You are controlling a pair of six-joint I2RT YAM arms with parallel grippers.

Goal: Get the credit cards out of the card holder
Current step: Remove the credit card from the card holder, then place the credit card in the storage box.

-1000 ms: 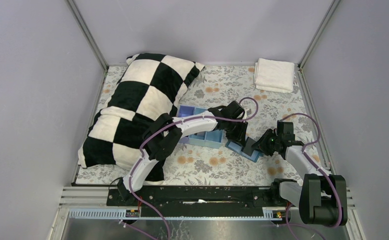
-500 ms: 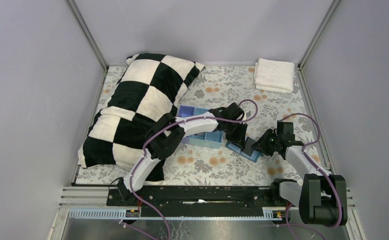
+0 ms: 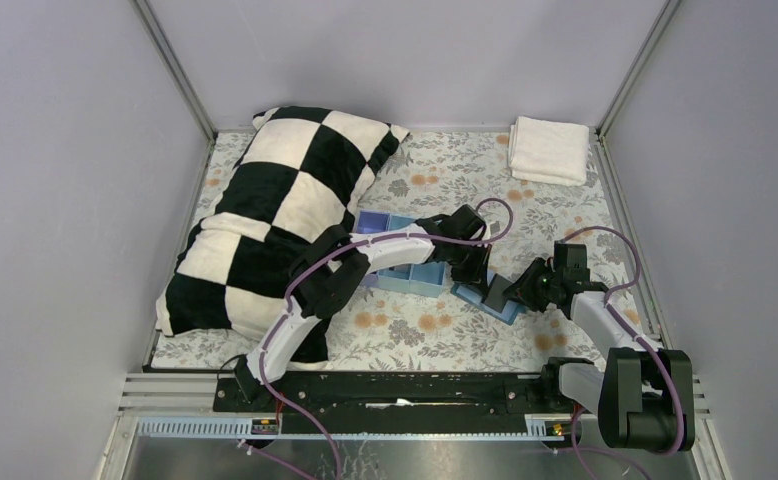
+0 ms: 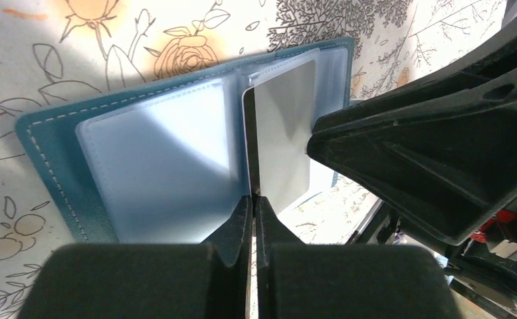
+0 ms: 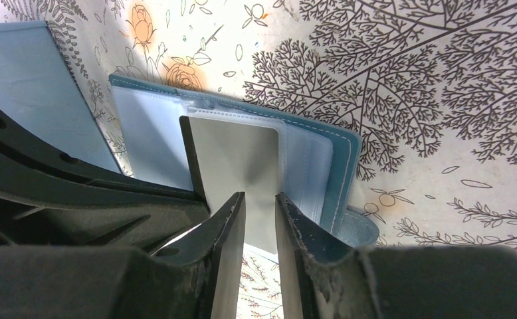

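Observation:
The blue card holder lies open on the floral cloth, its clear sleeves facing up; it also shows in the top view and the right wrist view. A credit card with a dark edge and a glossy grey face sticks partly out of the right sleeve. My left gripper is shut on the card's near edge. My right gripper is slightly open, its fingertips down at the holder's right half, with the card showing through the gap. In the top view the two grippers, left and right, meet over the holder.
A blue and lavender three-compartment tray stands just left of the holder, and its wall shows in the right wrist view. A black-and-white checked pillow fills the left side. A folded white towel lies at the back right.
My left wrist has shifted slightly over the holder. The right arm has barely moved.

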